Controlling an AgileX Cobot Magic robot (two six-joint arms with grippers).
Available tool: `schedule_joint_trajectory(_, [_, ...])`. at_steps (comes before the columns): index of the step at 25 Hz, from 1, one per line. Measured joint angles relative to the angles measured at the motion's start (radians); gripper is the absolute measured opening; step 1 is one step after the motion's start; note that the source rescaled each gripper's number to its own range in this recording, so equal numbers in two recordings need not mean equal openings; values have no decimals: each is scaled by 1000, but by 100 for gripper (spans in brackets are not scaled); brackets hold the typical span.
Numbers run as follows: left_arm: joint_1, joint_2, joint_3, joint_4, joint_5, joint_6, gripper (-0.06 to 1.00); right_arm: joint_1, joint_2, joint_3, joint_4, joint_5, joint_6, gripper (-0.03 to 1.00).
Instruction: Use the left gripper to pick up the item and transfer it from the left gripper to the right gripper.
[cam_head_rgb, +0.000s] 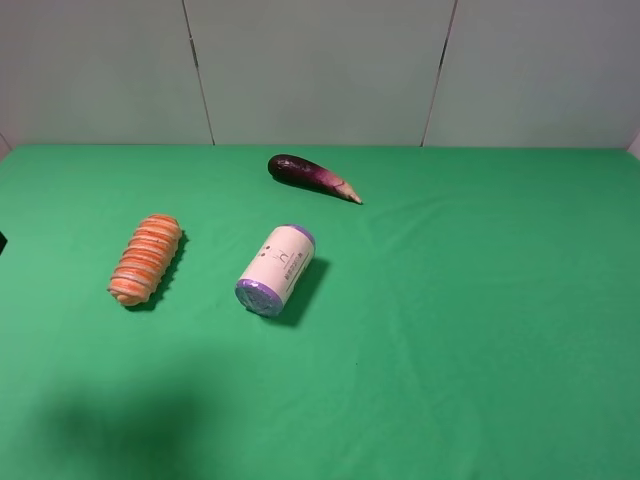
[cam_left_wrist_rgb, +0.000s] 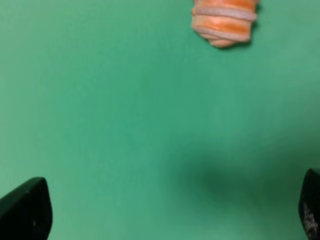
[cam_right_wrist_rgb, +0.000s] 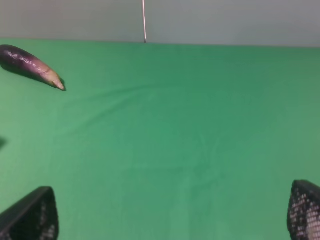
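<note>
The item, an orange roll with cream spiral ribs (cam_head_rgb: 146, 259), lies on the green cloth at the left. Its near end also shows in the left wrist view (cam_left_wrist_rgb: 223, 22). My left gripper (cam_left_wrist_rgb: 170, 215) is open and empty, its two dark fingertips (cam_left_wrist_rgb: 27, 210) wide apart, hovering above bare cloth short of the roll and apart from it. My right gripper (cam_right_wrist_rgb: 172, 215) is open and empty too, its fingertips (cam_right_wrist_rgb: 32, 215) spread over bare cloth. Neither gripper shows in the exterior high view; only a shadow falls on the cloth at the front left.
A white cylinder with purple ends (cam_head_rgb: 276, 269) lies just right of the roll. A dark purple eggplant (cam_head_rgb: 311, 176) lies behind it, also in the right wrist view (cam_right_wrist_rgb: 31, 65). Green cloth (cam_head_rgb: 480, 330) covers the table up to a pale back wall.
</note>
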Motion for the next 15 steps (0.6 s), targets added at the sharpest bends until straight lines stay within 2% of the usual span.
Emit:
schedule_joint_trajectory(9, [-64, 287, 0, 14, -190, -5, 100, 0, 0, 0, 0, 0, 0, 100])
schedule_joint_trajectory(15, [-135, 450, -9, 15, -316, -50, 100, 0, 0, 0, 0, 0, 0, 100])
